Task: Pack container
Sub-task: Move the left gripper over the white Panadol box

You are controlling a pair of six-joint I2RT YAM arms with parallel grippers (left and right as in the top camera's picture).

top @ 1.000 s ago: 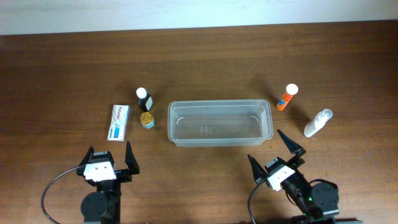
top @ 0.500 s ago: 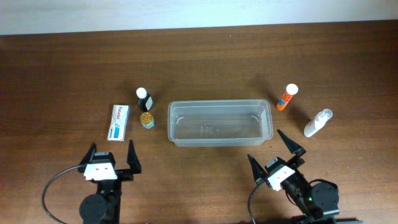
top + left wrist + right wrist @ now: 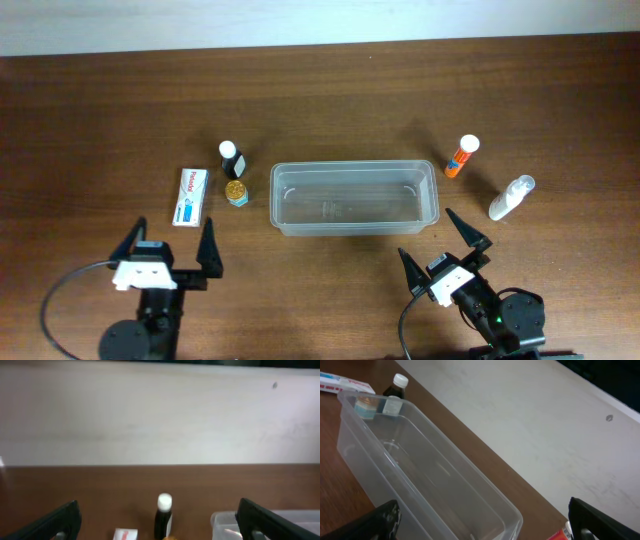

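the left claw (image 3: 168, 238) and right claw (image 3: 426, 234) are both standing wide apart. the container (image 3: 352, 166) is sitting just ahead of the right claw.

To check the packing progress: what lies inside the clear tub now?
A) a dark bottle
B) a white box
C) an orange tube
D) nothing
D: the bottom of the tub is bare; the white box, dark bottle and orange tube all sit outside it on the table.
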